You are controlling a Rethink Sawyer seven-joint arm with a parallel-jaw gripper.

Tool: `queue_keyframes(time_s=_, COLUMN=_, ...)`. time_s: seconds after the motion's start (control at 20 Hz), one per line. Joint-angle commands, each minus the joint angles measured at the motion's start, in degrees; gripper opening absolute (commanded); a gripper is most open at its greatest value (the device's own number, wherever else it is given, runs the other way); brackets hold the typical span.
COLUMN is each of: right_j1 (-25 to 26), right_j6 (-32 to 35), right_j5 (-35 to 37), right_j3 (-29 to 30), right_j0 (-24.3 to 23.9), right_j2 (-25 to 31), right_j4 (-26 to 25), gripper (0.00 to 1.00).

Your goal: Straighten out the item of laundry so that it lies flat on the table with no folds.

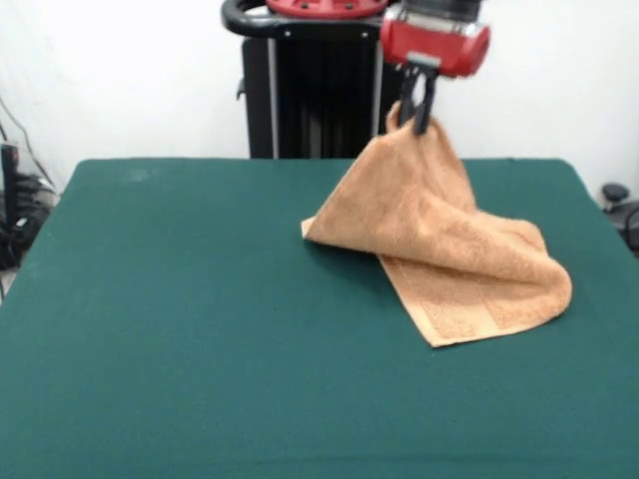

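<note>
The light orange-tan terry towel (439,244) hangs as a draped cone from my gripper (417,118), which is shut on its top corner above the far right part of the green table (180,319). The towel's lower part rests on the table, folded over itself, with a woven border band showing near the front corner. One corner points left on the cloth. No label shows.
The robot's black pedestal (310,90) stands behind the table's far edge. Cables and dark gear (15,210) lie off the table's left side, and a dark object (619,205) sits off the right side.
</note>
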Motion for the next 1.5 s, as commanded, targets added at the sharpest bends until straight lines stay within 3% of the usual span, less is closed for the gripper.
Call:
queue_keyframes(time_s=0.05, right_j1=-7.09, right_j6=16.60, right_j5=24.13, right_j3=-5.09, right_j0=8.49, right_j2=-7.62, right_j4=-3.83, gripper=0.00)
queue_keyframes(time_s=0.6, right_j1=-9.41, right_j6=23.75, right_j5=29.77, right_j3=-3.09, right_j0=18.41, right_j2=-14.23, right_j4=-1.20, gripper=0.00)
queue_keyframes(time_s=1.0, right_j1=-13.31, right_j6=33.09, right_j5=39.35, right_j3=-3.60, right_j0=28.07, right_j2=-19.49, right_j4=-1.24, gripper=0.00)
queue_keyframes(time_s=1.5, right_j1=-15.89, right_j6=38.20, right_j5=48.75, right_j3=-8.39, right_j0=31.68, right_j2=-22.47, right_j4=-3.76, gripper=0.00)
